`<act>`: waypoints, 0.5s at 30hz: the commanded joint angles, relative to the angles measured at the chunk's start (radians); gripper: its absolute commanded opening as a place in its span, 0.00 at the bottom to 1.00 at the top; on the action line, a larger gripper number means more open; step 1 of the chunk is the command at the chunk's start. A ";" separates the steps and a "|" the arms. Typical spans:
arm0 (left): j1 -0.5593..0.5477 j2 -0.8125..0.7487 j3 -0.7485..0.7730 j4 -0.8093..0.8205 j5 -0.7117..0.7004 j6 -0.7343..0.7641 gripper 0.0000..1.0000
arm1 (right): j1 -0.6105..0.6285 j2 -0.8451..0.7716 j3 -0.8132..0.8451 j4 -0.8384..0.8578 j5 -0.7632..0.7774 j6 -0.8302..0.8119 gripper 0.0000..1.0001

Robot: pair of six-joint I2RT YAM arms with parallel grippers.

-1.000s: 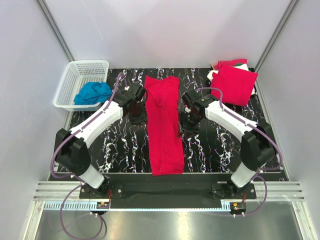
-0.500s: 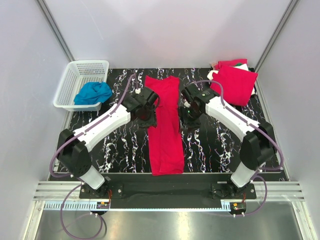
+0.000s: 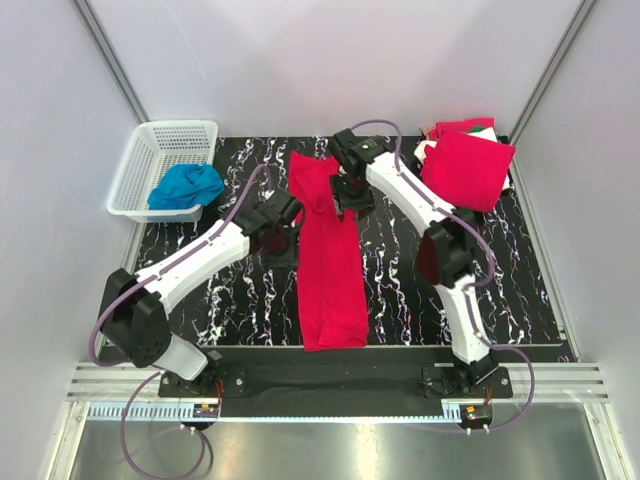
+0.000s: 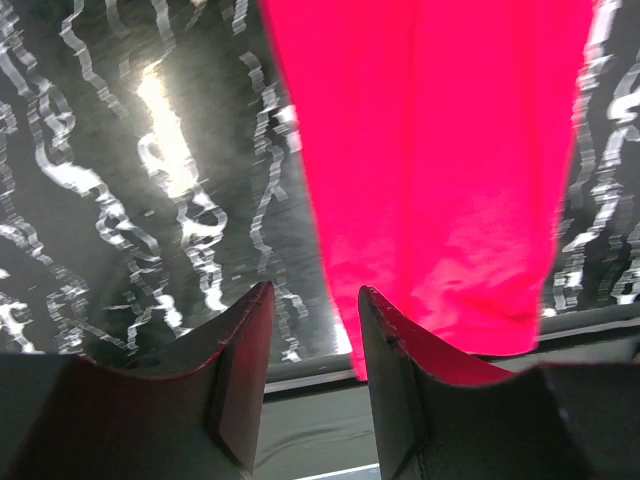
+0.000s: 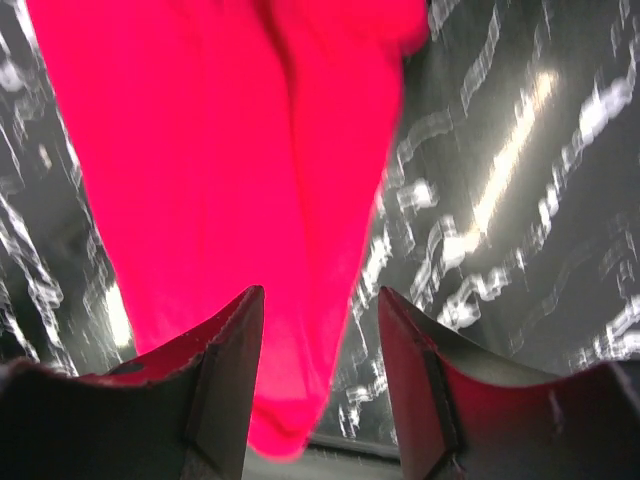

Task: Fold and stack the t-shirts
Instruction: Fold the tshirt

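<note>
Claws flank the folded shirt (image 3: pixel 330 262)
Left claw (image 3: pixel 284 224) and right claw (image 3: pixel 347 193) both gape, released and empty, above the bench (image 3: pixel 425 290).

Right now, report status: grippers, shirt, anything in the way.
Both open, empty: left gripper beside red t-shirt left edge, right gripper over its far right edge. T-shirt flat, folded lengthwise. Basket far left, apart.

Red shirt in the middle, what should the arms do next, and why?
The red shirt lies as a long flat strip; the left gripper and right gripper are open at its opposite edges, holding nothing. So probably lower both and pinch those edges, ready to fold it end to end.
</note>
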 commanded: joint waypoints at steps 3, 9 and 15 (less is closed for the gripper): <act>0.066 -0.049 -0.069 0.057 0.015 0.069 0.45 | 0.007 0.224 0.377 -0.077 -0.001 -0.013 0.57; 0.073 -0.018 -0.069 0.069 0.021 -0.001 0.45 | -0.032 0.333 0.514 -0.024 -0.054 -0.062 0.59; 0.073 -0.052 -0.102 0.058 0.015 -0.062 0.45 | -0.041 0.333 0.480 0.139 -0.125 -0.070 0.60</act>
